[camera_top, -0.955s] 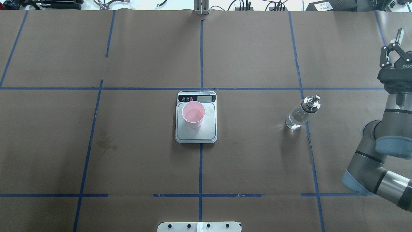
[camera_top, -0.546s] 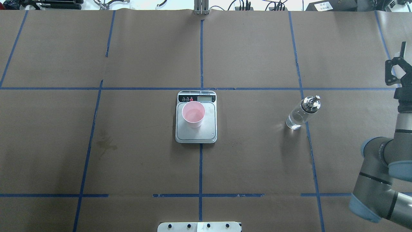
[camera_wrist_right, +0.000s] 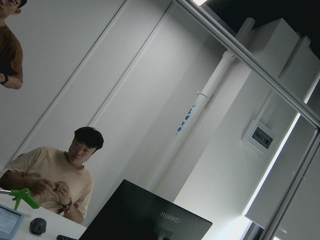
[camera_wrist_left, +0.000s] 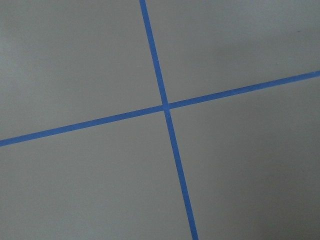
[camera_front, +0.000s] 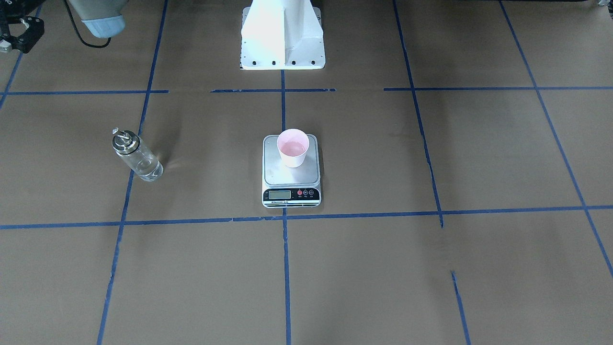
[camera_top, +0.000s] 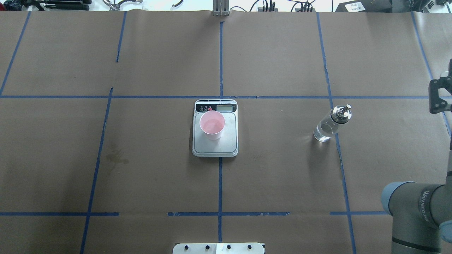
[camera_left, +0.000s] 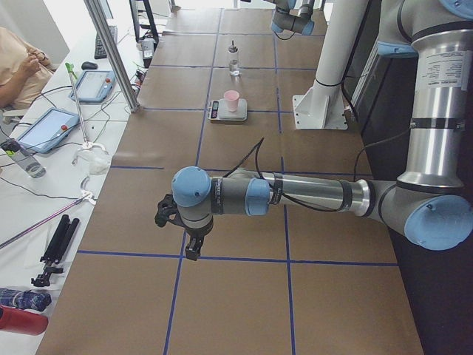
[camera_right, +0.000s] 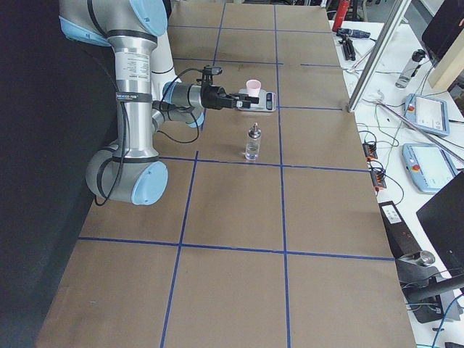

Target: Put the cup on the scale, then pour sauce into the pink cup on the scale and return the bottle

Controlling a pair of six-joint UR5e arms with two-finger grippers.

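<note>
Brown papered table (camera_top: pixel 141 176): one scale (camera_top: pixel 231 141), one cup (camera_top: pixel 212 125) atop, one bottle (camera_top: pixel 328 127); right gripper (camera_right: pixel 250 104) spread, empty; left gripper (camera_left: pixel 177 237) opening unclear.

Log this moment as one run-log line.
cup on scale, liquid inside | bottle upright on table, ungripped | right pincer open, empty, apart from bottle | left pincer state unclear

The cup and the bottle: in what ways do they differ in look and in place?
The cup is opaque pink with an open top; the bottle is clear glass with a silver cap. The cup stands on the scale; the bottle stands on the table, to the robot's right. Both are upright and unheld.
</note>
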